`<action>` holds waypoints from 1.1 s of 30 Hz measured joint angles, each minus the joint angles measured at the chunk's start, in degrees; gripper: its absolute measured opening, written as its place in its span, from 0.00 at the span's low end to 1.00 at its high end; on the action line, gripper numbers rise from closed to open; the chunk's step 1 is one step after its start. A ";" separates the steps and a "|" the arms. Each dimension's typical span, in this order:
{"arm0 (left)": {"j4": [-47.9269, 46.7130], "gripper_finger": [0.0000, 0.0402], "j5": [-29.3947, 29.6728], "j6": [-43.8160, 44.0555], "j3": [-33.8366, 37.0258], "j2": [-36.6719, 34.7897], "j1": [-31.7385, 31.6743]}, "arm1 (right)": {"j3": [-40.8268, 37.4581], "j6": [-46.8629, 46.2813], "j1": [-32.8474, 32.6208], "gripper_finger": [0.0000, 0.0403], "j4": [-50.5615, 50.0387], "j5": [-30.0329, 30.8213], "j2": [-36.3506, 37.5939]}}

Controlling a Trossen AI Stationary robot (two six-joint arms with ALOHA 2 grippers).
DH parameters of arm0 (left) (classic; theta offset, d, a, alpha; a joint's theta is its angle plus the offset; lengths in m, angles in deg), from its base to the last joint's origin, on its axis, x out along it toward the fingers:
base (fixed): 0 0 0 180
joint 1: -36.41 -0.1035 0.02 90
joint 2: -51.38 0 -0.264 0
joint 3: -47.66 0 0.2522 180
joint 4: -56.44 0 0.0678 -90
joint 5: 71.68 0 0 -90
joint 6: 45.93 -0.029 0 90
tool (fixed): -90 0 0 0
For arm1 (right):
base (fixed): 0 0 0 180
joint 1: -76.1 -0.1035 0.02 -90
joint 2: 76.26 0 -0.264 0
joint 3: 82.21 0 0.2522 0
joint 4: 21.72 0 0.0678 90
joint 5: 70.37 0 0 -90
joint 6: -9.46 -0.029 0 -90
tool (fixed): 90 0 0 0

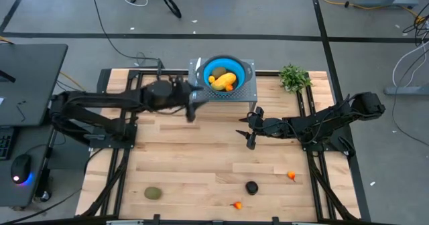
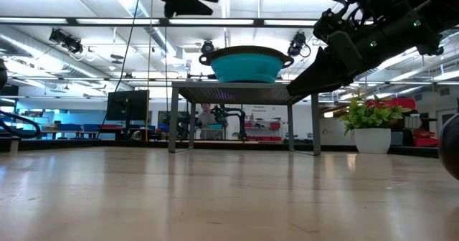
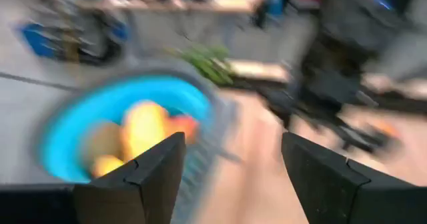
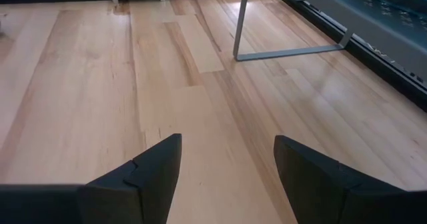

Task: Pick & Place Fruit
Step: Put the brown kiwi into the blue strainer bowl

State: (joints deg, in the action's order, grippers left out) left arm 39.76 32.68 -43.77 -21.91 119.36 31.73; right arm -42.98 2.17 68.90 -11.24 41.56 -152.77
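Observation:
A blue bowl (image 1: 236,69) sits on a grey metal stand (image 1: 249,91) at the table's far edge and holds yellow and orange fruit (image 1: 223,80). My left gripper (image 1: 192,108) hovers open just left of the stand. The blurred left wrist view shows the bowl (image 3: 80,127) with yellow fruit (image 3: 141,127) beyond the gripper (image 3: 230,144). My right gripper (image 1: 249,130) is open over bare wood in front of the stand (image 4: 227,141). On the near table lie an olive-green oval (image 1: 153,193), a black round fruit (image 1: 251,187) and two tiny orange-red fruits (image 1: 291,176) (image 1: 236,204).
A leafy green plant (image 1: 293,78) in a white pot (image 2: 373,140) stands at the far right corner. The stand's legs (image 4: 239,24) rise from the wood ahead of my right gripper. Black frame rails (image 1: 114,165) run along both table sides. A person (image 2: 208,119) shows far behind the table.

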 joint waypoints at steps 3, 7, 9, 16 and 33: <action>-5.34 0.63 -1.88 3.58 -0.02 -1.41 4.42 | 0.00 0.00 0.00 0.62 0.01 0.00 0.00; -13.45 0.63 -2.13 7.43 0.00 -2.10 11.11 | 0.00 0.03 0.00 0.62 0.18 -0.01 0.00; -17.91 0.63 -2.20 9.42 0.00 -2.08 14.48 | 0.00 0.10 0.00 0.62 0.30 -0.02 0.00; -24.42 0.63 -3.61 21.45 0.02 -2.06 24.63 | 0.00 0.67 0.00 0.62 0.27 -0.04 0.00; -38.50 0.63 -11.68 58.68 0.09 6.44 47.40 | 0.00 8.19 1.24 0.62 3.36 -0.02 0.00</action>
State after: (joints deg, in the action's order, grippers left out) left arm 1.26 21.00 14.91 -21.83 125.80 79.13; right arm -42.98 10.36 70.13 -7.87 41.54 -152.77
